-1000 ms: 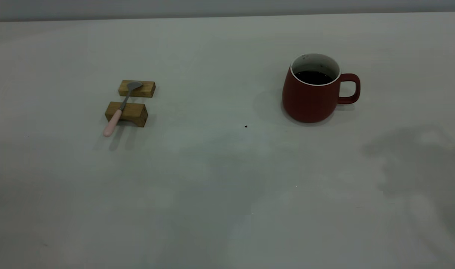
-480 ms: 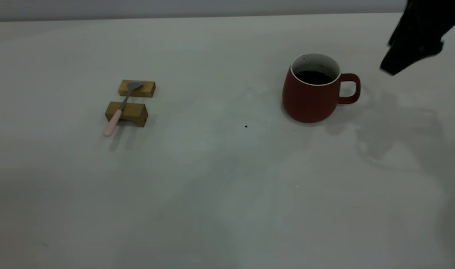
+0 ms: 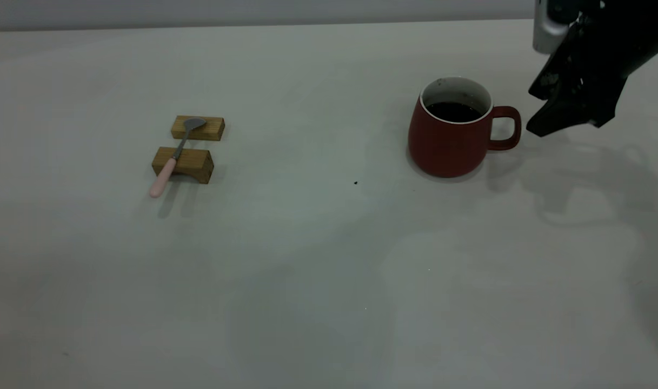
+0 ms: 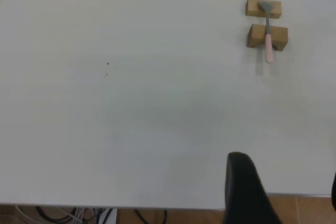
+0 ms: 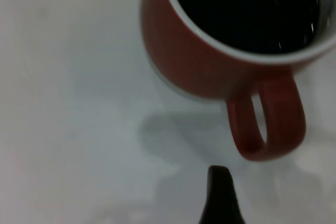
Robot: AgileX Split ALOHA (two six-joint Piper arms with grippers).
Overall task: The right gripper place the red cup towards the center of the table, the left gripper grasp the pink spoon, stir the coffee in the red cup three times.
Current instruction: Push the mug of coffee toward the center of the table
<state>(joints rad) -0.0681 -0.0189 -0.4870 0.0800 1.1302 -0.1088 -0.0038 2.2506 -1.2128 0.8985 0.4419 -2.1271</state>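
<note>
The right gripper (image 3: 539, 127) hovers just beside the red cup (image 3: 449, 135)'s handle, partly cropped; its jaws are open.

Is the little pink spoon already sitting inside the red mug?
No, the pink spoon lies across two small wooden blocks far to the left of the red cup, which holds only dark coffee.
</note>
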